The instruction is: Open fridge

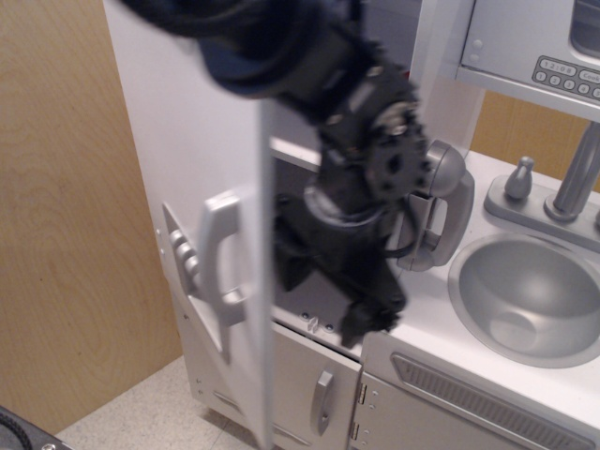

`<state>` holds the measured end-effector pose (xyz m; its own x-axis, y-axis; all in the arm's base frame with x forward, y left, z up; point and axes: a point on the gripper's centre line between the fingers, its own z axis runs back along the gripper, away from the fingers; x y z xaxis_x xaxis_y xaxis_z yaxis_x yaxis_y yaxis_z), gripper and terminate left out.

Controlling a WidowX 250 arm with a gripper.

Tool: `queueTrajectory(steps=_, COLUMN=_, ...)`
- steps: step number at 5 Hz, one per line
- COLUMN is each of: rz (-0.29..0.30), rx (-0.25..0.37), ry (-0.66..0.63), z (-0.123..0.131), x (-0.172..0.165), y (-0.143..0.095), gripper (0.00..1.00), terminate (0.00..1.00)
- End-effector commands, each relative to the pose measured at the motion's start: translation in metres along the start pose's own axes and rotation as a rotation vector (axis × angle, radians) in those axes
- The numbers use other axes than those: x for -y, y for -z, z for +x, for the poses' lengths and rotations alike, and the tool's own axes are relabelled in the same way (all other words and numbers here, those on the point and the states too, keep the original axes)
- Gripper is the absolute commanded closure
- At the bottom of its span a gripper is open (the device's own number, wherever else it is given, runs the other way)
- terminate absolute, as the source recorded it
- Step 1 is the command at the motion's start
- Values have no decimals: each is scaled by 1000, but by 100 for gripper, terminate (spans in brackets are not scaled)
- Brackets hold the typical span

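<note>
The fridge's large door (197,131) stands swung out towards me, its thin edge (265,309) almost facing the camera. Its vertical silver handle (223,258) and the button panel (180,255) show on the outer face. Behind the edge the fridge opening (298,183) is exposed. My black gripper (367,319) hangs inside that gap, just right of the door edge and above the lower door, with the arm (281,47) reaching down from the top. It is blurred, so I cannot tell how the jaws stand. It holds nothing that I can see.
The smaller lower door (295,375) with a short handle (323,401) is shut below. A grey toy phone (441,211) hangs right of the gripper. The sink (534,347), faucet (577,173) and microwave (534,42) lie to the right. A wooden wall (66,234) is on the left.
</note>
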<state>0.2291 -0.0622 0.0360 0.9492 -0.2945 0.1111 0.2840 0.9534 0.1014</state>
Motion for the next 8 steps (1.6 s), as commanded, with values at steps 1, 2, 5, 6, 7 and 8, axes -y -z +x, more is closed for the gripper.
queueTrajectory(steps=1, rz=46, rx=28, ry=-12, z=-45, x=-33, y=-9, gripper=0, terminate=0)
queueTrajectory(steps=2, rz=103, rx=80, ry=-61, z=-60, x=-56, y=-1, gripper=0, terminate=0)
queueTrajectory(steps=5, rz=182, rx=123, ry=-321, z=-15, x=-119, y=32, gripper=0, terminate=0)
queueTrajectory(steps=6, rz=183, rx=209, ry=-373, z=-1, x=-148, y=36, gripper=0, terminate=0)
queueTrajectory(steps=7, rz=167, rx=192, ry=-391, z=-5, x=-173, y=38, gripper=0, terminate=0)
queueTrajectory(steps=8, rz=156, rx=153, ry=-394, z=-23, x=-190, y=32, gripper=0, terminate=100)
